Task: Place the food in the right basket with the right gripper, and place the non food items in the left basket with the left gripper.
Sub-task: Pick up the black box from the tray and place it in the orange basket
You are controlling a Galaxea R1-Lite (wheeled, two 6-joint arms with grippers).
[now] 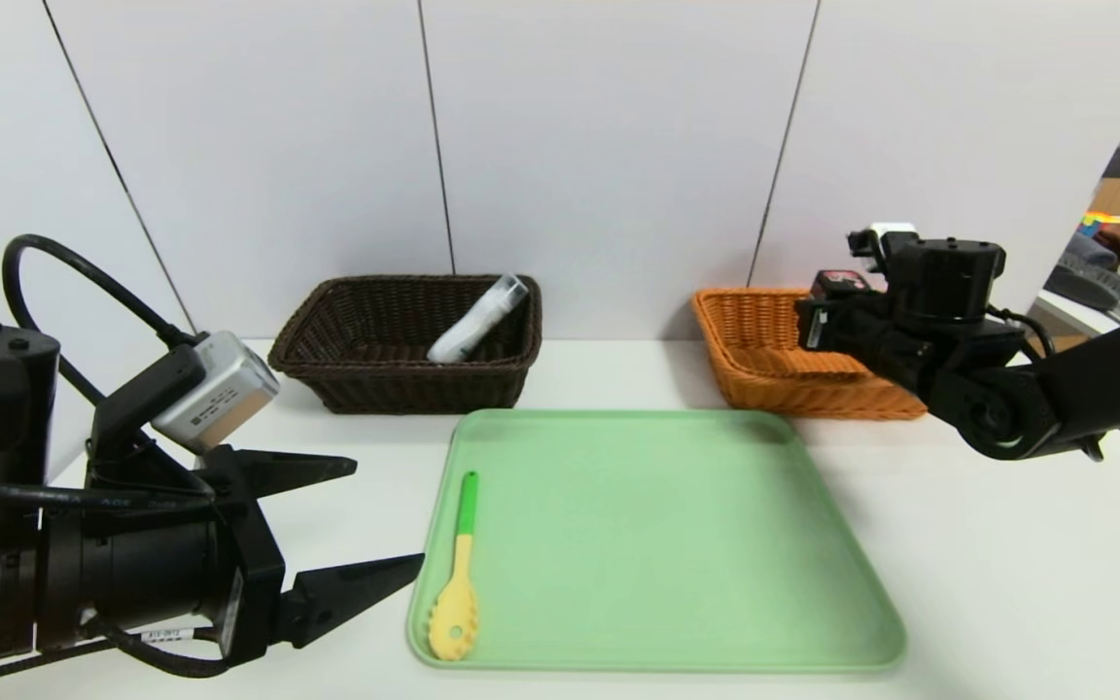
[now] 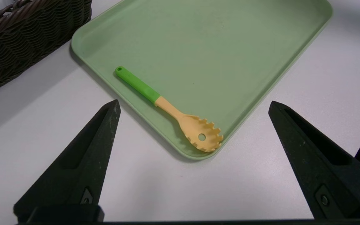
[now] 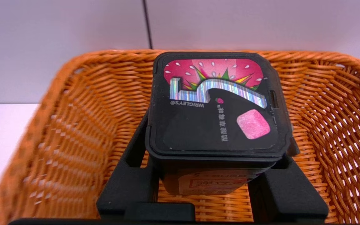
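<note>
the right gripper [image 1: 827,326] is reaching forward from the right, pointing almost level, its fingers [image 3: 130,175] clamping the black carton [image 3: 217,109] between them. the left gripper [image 1: 351,525] is hovering low at the near left, angled slightly downward, its fingers [image 2: 83,162] spread wide with nothing between them.

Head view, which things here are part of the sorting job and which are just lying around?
Part of the job:
black carton, held by the right gripper over the orange basket
white bottle, lying in the dark basket
yellow spoon
left gripper, open near the spoon

Just there:
green tray
white table
</note>
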